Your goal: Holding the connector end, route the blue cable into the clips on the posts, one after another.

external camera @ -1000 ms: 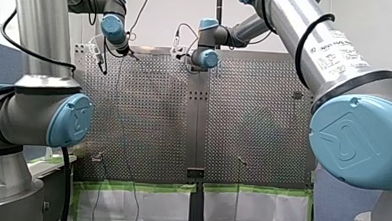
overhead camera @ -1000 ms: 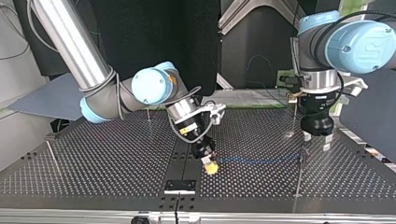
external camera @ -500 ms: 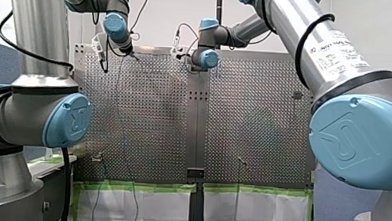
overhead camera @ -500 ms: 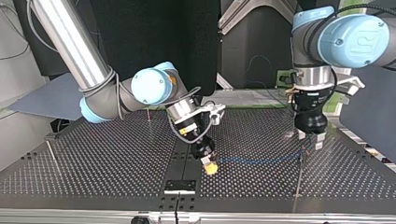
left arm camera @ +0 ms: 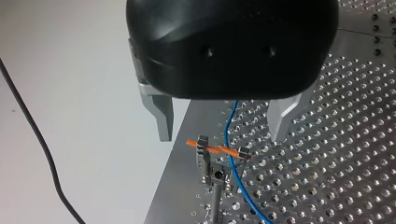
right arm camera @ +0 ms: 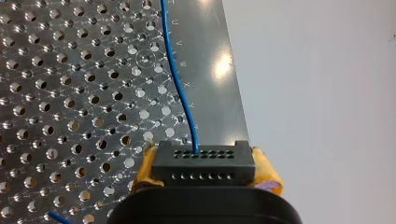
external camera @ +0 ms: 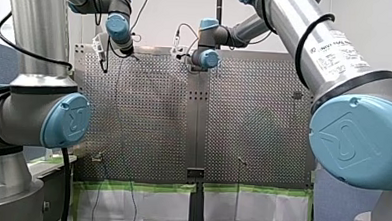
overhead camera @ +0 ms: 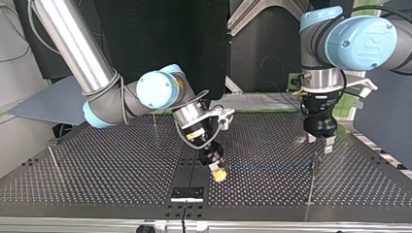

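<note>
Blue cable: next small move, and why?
Probably carry the connector with my right gripper toward the thin post further to the top view's left. The blue cable seems to cross the clip under my open left gripper, which hangs clear above it, and runs nearly straight to the connector, so that clip looks done.

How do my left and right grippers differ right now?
My left gripper has bare metal jaws; my right gripper has yellow-padded ones. The left's jaws stand open, holding nothing; the right's are shut on the black connector. The left points straight down over a clip post; the right is tilted. Both have black bodies and face the blue cable.
</note>
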